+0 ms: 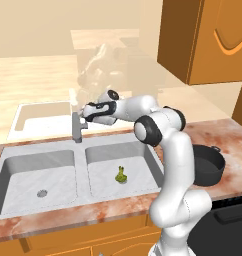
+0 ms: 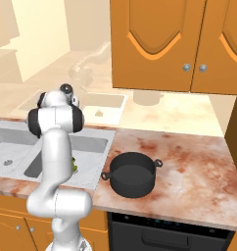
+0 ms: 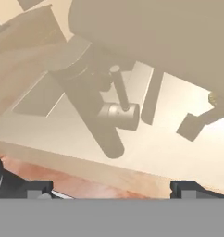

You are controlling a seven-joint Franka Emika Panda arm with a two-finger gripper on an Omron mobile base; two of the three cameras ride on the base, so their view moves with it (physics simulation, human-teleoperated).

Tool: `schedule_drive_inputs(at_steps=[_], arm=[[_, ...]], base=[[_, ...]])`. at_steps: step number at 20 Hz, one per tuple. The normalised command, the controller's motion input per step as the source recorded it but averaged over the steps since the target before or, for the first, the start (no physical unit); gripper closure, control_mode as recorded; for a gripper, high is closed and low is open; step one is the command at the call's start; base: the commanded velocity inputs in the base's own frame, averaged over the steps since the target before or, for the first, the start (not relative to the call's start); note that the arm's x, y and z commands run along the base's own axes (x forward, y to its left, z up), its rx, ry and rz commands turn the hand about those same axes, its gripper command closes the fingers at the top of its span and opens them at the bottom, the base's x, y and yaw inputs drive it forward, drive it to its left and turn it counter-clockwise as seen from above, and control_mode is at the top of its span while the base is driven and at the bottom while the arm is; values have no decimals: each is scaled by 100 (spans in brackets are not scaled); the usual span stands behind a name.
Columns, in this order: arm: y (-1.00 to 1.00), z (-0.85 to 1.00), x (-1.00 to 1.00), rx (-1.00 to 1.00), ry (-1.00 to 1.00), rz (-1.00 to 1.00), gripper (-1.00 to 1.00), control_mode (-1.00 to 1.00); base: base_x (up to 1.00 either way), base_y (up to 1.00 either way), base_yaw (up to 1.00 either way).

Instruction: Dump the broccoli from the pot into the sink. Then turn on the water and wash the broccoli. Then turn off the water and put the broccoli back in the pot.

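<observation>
Broccoli: the yellow-green broccoli (image 1: 121, 174) lies loose on the floor of the right basin of the sink (image 1: 43, 152), near the basin's middle; in the right base view a sliver of it peeks out beside the arm (image 2: 74, 166)
Pot: the black pot (image 2: 132, 174) stands upright on the marble counter (image 2: 189, 157) just right of the sink, with nothing visible in it; in the left base view it sits partly behind the arm (image 1: 209, 165)
Faucet: the upright grey faucet (image 1: 78, 127) stands behind the divider between the two basins; no blue stream shows under it, so the water looks off
Gripper: the gripper (image 1: 84, 114) is held out level at the top of the faucet, right against it; in the hand view its two dark fingertips (image 3: 39, 188) stand wide apart with nothing between them
Done: the dump appears complete
In hand: judging by the pose, reaching for the faucet to start the water
Left: run the water, wash, shut it off, return the broccoli to the pot
</observation>
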Motion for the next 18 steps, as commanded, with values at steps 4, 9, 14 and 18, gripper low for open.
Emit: schedule_drive_inputs(at_steps=[4,9,14,18], arm=[[-24,-7,0,-10,0,-14,-100,-100],[-47,-2,0,-6,0,-10,-100,-100],[-59,-4,-1,-2,0,-5,-100,-100],[-66,-13,-9,-1,0,-3,-100,-100]], base=[[0,0,0],[0,0,0],[0,0,0],[0,0,0]])
